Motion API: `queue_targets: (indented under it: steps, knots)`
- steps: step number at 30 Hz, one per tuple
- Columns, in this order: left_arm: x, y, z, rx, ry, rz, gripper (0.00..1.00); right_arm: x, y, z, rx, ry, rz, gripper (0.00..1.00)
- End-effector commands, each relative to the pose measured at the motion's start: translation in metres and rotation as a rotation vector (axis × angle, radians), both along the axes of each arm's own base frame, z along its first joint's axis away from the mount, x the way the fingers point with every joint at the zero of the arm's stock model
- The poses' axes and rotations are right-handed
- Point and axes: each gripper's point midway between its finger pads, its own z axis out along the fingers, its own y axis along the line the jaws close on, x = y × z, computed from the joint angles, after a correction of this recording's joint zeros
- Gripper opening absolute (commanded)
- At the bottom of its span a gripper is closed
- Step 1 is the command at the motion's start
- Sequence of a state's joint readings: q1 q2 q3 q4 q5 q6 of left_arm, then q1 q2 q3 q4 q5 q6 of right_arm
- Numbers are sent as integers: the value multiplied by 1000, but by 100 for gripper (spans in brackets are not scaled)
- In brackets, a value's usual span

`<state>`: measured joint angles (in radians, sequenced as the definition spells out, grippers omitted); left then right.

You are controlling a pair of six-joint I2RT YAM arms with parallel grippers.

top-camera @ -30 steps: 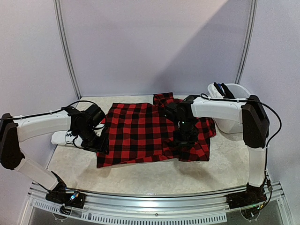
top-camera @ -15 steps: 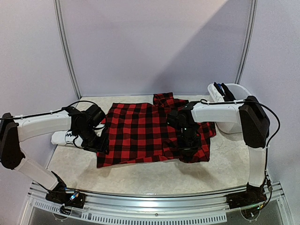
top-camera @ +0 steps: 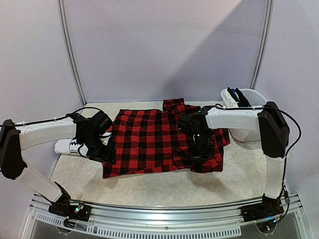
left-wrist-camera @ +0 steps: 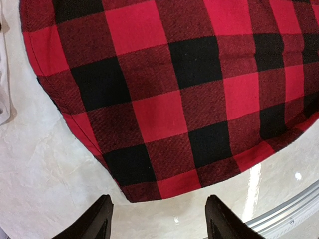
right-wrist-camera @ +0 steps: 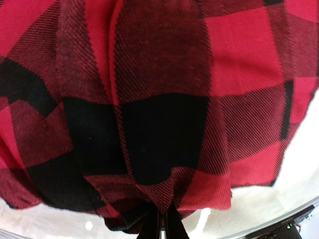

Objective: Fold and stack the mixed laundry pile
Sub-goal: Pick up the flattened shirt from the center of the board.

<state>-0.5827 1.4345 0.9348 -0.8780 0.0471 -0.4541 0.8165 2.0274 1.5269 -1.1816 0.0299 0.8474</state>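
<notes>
The right arm covers much of the right part of the red-black plaid garment [top-camera: 144,142] in the top view, and the right gripper [top-camera: 200,158] itself is a dark mass against dark checks, so its fingers are hard to separate there. The white garment with black print [top-camera: 67,145] shows only as a sliver behind the left arm. Dark pieces [top-camera: 236,95] stick out of the white tub [top-camera: 247,132]; what they are cannot be made out.

Compared with a second ago, the right gripper has shifted slightly right and nearer and has gone from partly spread to clenched. The left arm has not moved.

In the right wrist view the fingertips [right-wrist-camera: 160,225] meet on a pinch of the plaid near its hem, and folds pucker toward them. The left gripper [left-wrist-camera: 159,221] stands released, its two dark fingers apart just short of the cloth's rounded near-left corner, with bare table [left-wrist-camera: 45,174] between them.

The plaid is a twill weave in large red and black squares, spread flat across the pale, glossy, stone-patterned tabletop, with a stitched hem along its edges.
</notes>
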Motion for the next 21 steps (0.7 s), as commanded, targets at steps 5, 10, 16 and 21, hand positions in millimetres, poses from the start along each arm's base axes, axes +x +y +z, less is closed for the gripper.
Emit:
queue_targets:
  steps: [5, 10, 16, 21]
  knots:
    - [-6, 5, 29, 16, -23, -12, 64, -4, -13, 79, 69, -100, 2, 0]
    - [-21, 11, 39, 20, 15, -17, 64, -26, -16, 110, 179, -92, 24, 0]
    - [-42, 19, 47, 23, 73, -32, 64, -43, -18, 144, 291, -117, 49, 0]
    - [-60, 23, 45, 10, 128, -28, 65, -56, -25, 154, 333, -117, 55, 0]
